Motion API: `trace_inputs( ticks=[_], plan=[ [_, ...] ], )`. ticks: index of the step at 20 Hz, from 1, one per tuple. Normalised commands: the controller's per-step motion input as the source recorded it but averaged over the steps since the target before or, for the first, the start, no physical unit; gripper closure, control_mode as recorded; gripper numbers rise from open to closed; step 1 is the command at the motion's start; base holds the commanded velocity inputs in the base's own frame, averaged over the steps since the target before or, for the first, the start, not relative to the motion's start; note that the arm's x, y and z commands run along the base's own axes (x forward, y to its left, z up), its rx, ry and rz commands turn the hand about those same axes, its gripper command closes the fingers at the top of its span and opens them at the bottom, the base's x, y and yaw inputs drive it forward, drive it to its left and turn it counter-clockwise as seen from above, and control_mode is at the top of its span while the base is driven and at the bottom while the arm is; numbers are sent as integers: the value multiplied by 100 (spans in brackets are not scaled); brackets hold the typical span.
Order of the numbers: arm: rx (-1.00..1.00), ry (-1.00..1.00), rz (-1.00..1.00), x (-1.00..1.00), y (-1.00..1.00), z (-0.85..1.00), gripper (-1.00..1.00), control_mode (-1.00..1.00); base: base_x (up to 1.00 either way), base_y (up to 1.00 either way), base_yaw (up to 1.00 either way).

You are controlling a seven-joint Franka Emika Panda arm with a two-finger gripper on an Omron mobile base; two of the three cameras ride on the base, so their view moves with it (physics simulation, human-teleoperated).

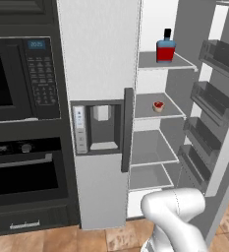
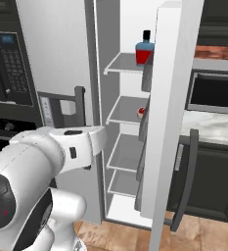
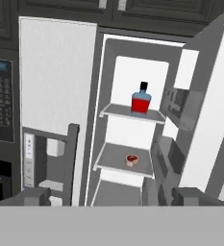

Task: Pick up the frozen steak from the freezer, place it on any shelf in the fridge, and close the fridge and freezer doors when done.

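Already the steak (image 1: pixel 158 106) lies on a fridge shelf (image 1: pixel 148 114), the second one down, toward its right front part and lying flat, with nothing else beside it. One shelf higher stands a red bottle with a blue shoulder and black cap (image 1: pixel 165 48), upright near the shelf's right side. The fridge door (image 1: pixel 219 113) on the right hangs wide open, its grey door bins (image 1: pixel 212 101) stacked one above another on the inner face. The left freezer door (image 1: pixel 99 113) looks shut (its dispenser panel (image 1: pixel 97 127) and tall dark handle (image 1: pixel 128 129) face outward). Left of it sit a black microwave (image 1: pixel 22 78) and an oven (image 1: pixel 27 172) below.

The gripper (image 3: pixel 108 196) sits back from the fridge, pointing toward the open compartment; its two dark fingertips (image 3: pixel 36 196) stand far apart with nothing held between them, well apart from the steak and the shelves. A wood-look floor (image 1: pixel 106 238) runs below the fridge.
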Motion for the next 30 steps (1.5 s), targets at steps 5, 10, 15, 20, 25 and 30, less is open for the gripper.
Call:
trace_inputs(
  ticks=[5,10,15,20,25,30],
  plan=[
    [1,10,0,0,-68,-36,-100,-100,0,0,0],
    [6,3,-1,33,-86,-56,-100,-100,0,0,0],
    [12,0,0,38,-88,-51,-100,-100,0,0,0],
    [22,2,0,36,-87,-49,-100,-100,0,0,0],
    [22,7,0,31,-81,-45,-100,-100,0,0,0],
    [30,7,0,39,-64,-43,-100,-100,0,0,0]
  ],
)
